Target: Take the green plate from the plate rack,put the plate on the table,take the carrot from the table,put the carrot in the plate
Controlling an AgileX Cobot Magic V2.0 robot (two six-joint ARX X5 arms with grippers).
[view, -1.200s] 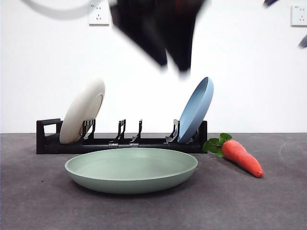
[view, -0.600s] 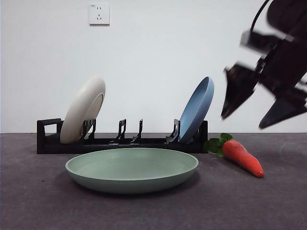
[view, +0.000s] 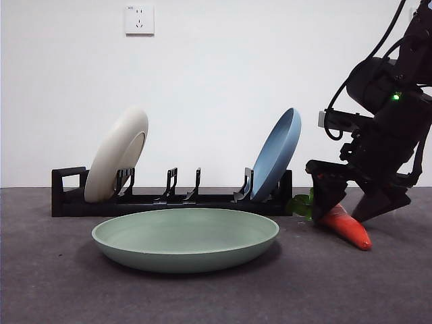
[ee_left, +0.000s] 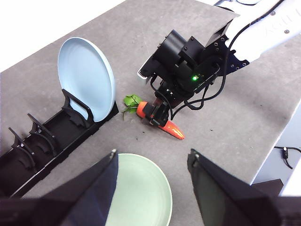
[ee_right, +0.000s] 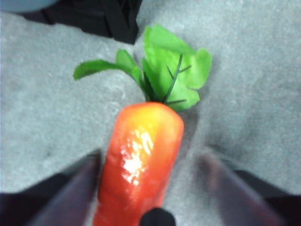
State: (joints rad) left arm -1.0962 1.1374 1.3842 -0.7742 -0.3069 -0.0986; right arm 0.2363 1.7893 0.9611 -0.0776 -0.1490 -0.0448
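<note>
The green plate (view: pixel 185 239) lies flat on the table (view: pixel 54 283) in front of the plate rack (view: pixel 169 199); it also shows in the left wrist view (ee_left: pixel 138 193). The carrot (view: pixel 351 229) lies to the plate's right, leaves (ee_right: pixel 164 70) toward the rack. My right gripper (view: pixel 354 210) is open and low over the carrot, one jaw on each side of its thick end (ee_right: pixel 141 155), with small gaps showing. My left gripper (ee_left: pixel 153 157) is open and empty, high above the plate.
A cream-white plate (view: pixel 118 162) leans in the rack's left end and a blue plate (view: pixel 277 154) in its right end, close to the carrot's leaves. The rack's middle slots hold nothing. The right arm (ee_left: pixel 197 70) reaches in from the table's right side.
The arm that hung above the green plate has risen out of the front view. The right arm came in from the upper right and dropped until its jaws straddle the carrot.
</note>
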